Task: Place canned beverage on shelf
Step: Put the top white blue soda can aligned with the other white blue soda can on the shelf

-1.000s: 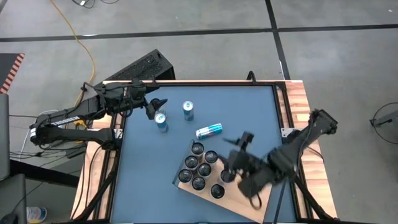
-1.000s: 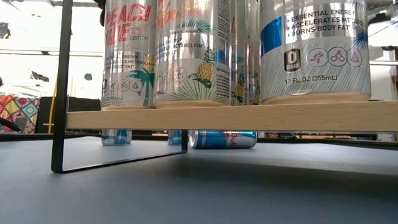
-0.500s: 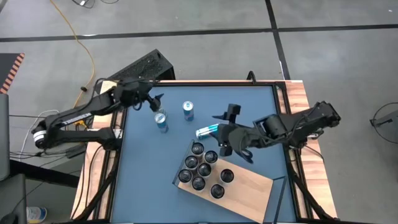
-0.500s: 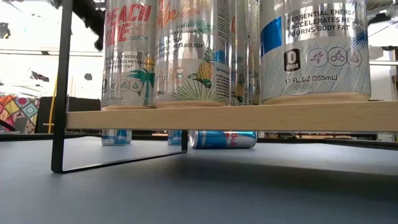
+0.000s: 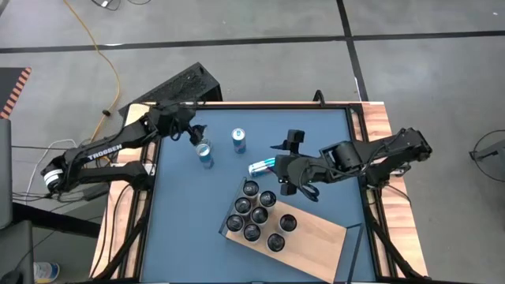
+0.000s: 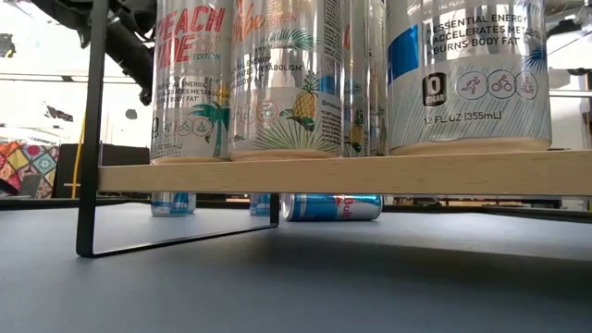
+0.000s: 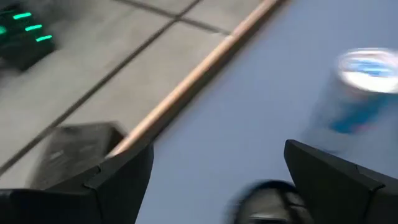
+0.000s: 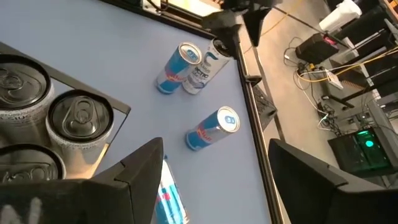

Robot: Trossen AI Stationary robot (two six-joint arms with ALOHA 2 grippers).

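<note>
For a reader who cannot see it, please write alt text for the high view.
Eight cans stand on the shelf, which lies on a blue table. The right gripper, open, hovers well above a can lying on its side; the left gripper, open, is by one of three upright cans.

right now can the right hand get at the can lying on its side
Probably yes. The right hand, open, hovers well above the lying can, with bare table around it; the shelf and its cans sit clear to one side.
</note>
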